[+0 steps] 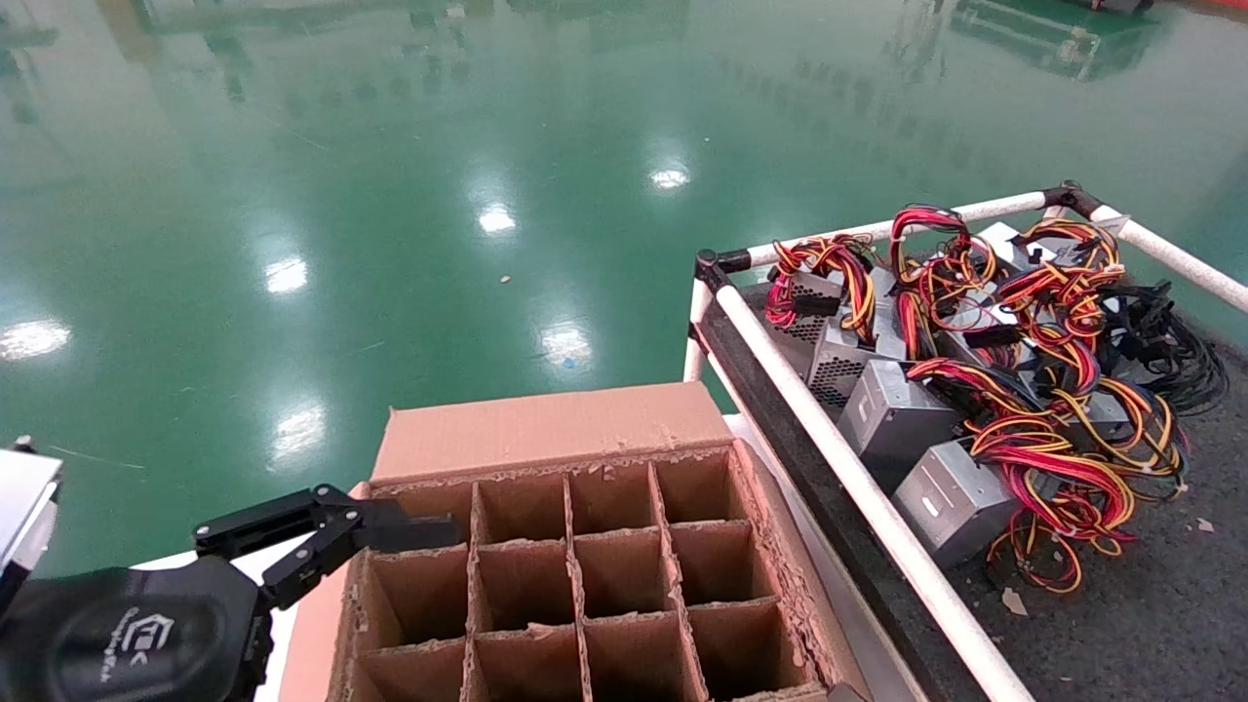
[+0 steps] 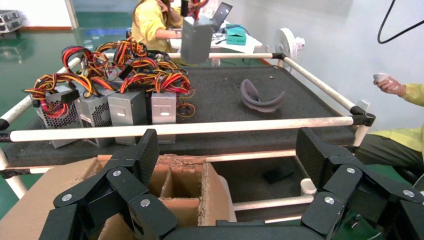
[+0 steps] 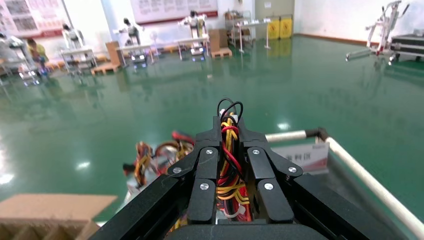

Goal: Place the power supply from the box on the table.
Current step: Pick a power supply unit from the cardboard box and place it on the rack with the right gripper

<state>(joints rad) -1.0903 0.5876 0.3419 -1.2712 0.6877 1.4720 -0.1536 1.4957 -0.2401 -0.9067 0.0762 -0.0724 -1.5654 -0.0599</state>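
**Carrying a wired unit over the worktop**

Gripping a bundle of red, yellow and black wires point(image 3: 229, 170), the right claw point(image 3: 230, 187) is seen closed on the cabling in its own wrist view. In the left wrist view a silver-grey rectangular metal power supply point(image 2: 196, 39) is seen hanging in the air above the far side of the dark grey felt-like worktop point(image 2: 220, 100); it is judged to be the unit suspended from those wires, though the join is not shown. The right claw is not seen in the head view.

The left claw point(image 2: 227, 165) is held wide open and empty, beside the near left corner of the large brown cardboard box point(image 1: 546, 429). Every grid cell visible in the head view is empty.

The unit is judged rigid, fairly heavy and smooth-sided, while the wires are soft and flexible. Held by the cabling alone, it may swing or slip, and the connections are strained. A firmer hold would be taken across the metal case. A cluster of identical units point(image 1: 951, 502) lies by the white pipe rail point(image 1: 858, 487).
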